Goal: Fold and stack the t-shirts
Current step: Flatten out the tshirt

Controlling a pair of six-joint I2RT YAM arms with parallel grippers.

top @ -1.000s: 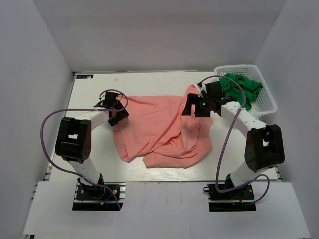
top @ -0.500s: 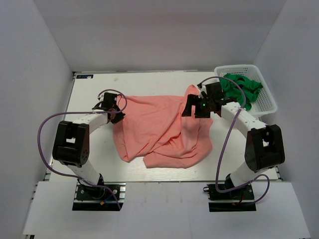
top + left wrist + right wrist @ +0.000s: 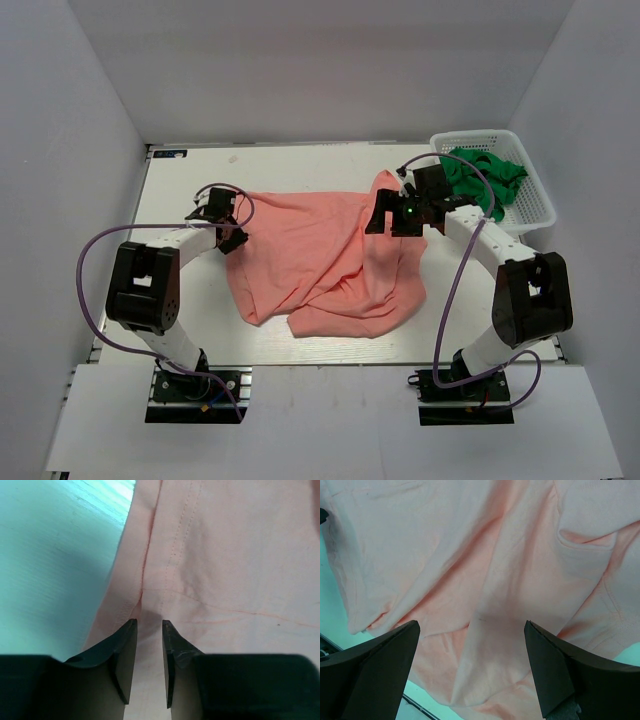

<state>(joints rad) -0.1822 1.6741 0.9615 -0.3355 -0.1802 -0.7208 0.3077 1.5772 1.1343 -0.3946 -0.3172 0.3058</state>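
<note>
The salmon-pink t-shirt (image 3: 320, 260) lies crumpled in the middle of the white table (image 3: 190, 180). My left gripper (image 3: 234, 230) sits low at the shirt's left edge. In the left wrist view its jaws (image 3: 149, 622) stand a narrow gap apart over the stitched hem (image 3: 165, 555), holding nothing. Over the shirt's upper right part my right gripper (image 3: 378, 215) hovers, and its jaws (image 3: 472, 625) are wide open above folds of pink cloth (image 3: 470, 555). The green t-shirt (image 3: 485, 175) is bunched in the basket.
A white lattice basket (image 3: 540, 212) stands at the back right corner of the table. Grey walls close in the table on three sides. Bare table (image 3: 50, 555) shows left of the shirt's hem.
The left gripper closed at the shirt's left edge and has come partly open again, shifting slightly left. The right arm and the shirt have not moved.
</note>
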